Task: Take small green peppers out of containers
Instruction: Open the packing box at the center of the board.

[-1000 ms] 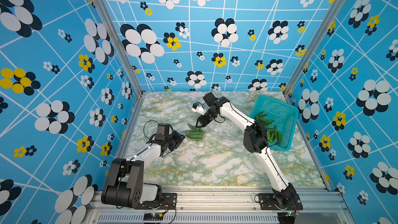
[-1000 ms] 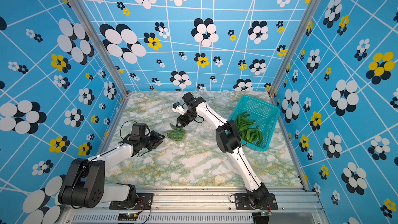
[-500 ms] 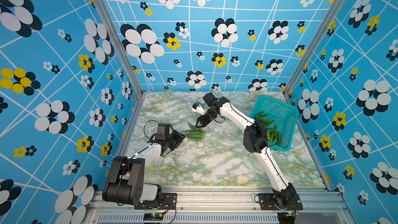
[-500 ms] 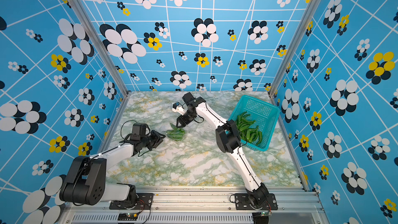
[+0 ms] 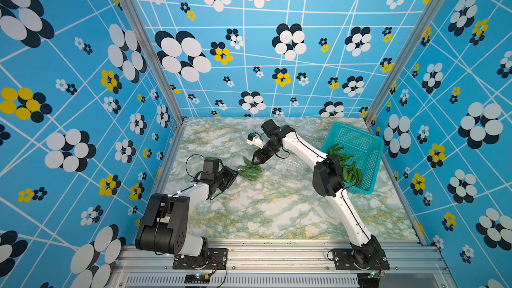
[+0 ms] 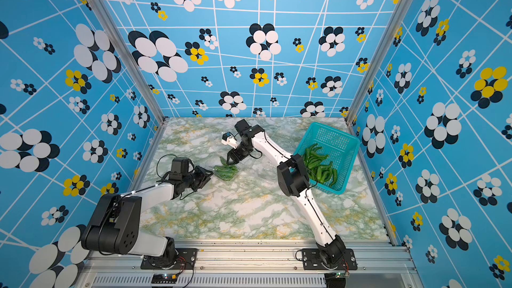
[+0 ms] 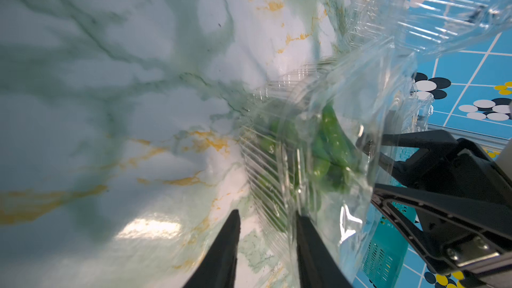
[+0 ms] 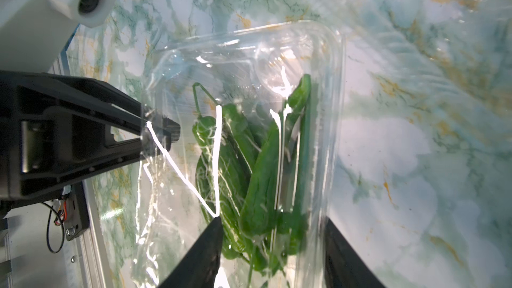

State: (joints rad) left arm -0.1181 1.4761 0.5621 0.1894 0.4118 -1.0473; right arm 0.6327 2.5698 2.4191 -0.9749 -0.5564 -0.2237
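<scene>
A: What is hard to make out?

B: The container [image 8: 337, 92] is clear plastic and nearly vanishes against the marble table [image 5: 277, 211]. Glare streaks cross it. In both top views the right arm's elbow [image 5: 328, 178] covers a corner of the teal basket [image 5: 360, 139] and some of the loose peppers [image 6: 318, 166] in it.

A: Counts?

B: Two arms, one basket. One container holds small green peppers [image 8: 263, 167], at least five, overlapping. At least one empty clamshell [image 7: 432, 18] lies near it; I cannot count further ones. The basket's pile is too tangled for an exact count.

A: The pincers?

B: The left gripper [image 7: 267, 214] has its fingers a little apart, with the container's ribbed wall between them. Whether they pinch it I cannot tell. The right gripper [image 8: 274, 218] is spread wide at the container, with peppers lying between its fingers and one tip against the crinkled plastic.

A: Room to move?

B: The container lies near the table's middle, a little left. The near half is bare up to the front rail [image 5: 277, 247]. The basket sits close to the right-hand wall.
</scene>
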